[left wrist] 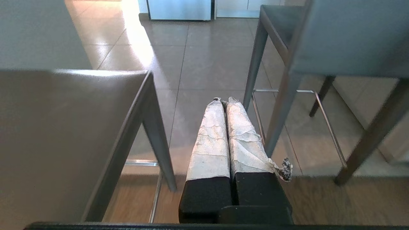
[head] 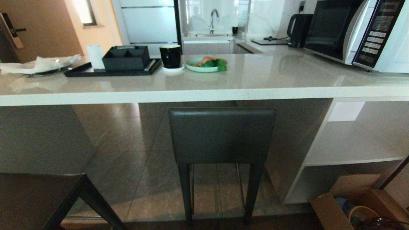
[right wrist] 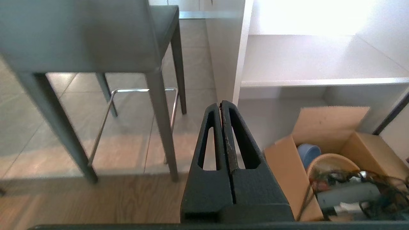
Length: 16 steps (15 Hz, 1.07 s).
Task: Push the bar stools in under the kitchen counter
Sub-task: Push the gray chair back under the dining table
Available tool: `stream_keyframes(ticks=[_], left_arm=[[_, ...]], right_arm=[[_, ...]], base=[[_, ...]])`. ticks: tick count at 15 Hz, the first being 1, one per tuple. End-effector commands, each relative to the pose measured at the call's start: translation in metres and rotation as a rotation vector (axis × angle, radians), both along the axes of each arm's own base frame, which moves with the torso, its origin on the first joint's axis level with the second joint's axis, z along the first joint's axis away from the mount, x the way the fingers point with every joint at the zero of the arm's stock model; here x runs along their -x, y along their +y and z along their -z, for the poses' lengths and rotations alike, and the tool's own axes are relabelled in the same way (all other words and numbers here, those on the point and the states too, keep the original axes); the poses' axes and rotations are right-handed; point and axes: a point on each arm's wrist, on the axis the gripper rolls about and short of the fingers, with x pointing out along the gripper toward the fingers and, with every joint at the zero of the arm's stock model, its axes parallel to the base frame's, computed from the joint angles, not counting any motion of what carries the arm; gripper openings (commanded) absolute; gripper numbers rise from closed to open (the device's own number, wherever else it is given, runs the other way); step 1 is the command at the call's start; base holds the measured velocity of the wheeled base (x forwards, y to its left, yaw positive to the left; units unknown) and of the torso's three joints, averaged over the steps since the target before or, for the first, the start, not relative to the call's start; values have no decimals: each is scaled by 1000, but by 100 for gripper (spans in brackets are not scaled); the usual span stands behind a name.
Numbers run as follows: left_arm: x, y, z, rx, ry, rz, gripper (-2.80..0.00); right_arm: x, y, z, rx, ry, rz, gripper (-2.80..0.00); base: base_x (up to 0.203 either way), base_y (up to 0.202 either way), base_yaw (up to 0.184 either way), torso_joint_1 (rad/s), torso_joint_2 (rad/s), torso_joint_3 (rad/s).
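Counter: the kitchen counter runs across the head view, its thick pale edge facing the robot and a white side panel dropping to the floor on the right.
Stool 1: the middle bar stool stands straight ahead with its backrest toward the robot, just below the counter edge; its seat reaches in under the top, its rear legs rest near the line where tile meets wood floor.
Stool 2: the left bar stool shows only a seat corner and 1 leg at the lower left of the head view, nearer the robot than stool 1 and out from under the counter.
Left gripper: the left gripper hangs low between the 2 stools, its white-wrapped fingers pressed together with nothing between them, touching neither stool.
Right gripper: the right gripper hangs low to the right of stool 1, black fingers together and empty, pointing toward the side panel.
Counter top items: a black tray, a black mug, a green plate of food, a microwave.
Floor at right: an open cardboard box sits below the white shelves.
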Motion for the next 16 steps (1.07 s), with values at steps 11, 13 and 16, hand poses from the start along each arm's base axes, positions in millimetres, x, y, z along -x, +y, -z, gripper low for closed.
stream_keyframes(ticks=[11,13,16], left_arm=[[0,0,0,1,1,0,-280],[0,0,0,1,1,0,-280],[0,0,0,1,1,0,-280]], right_arm=[[0,0,0,0,-1,0,-280],[0,0,0,0,-1,0,-280],[0,0,0,0,-1,0,-280]], base=[[-198,0,-1,2,2,2],[-197,0,-2,1,-2,4],[-196,0,-3,-1,2,5]])
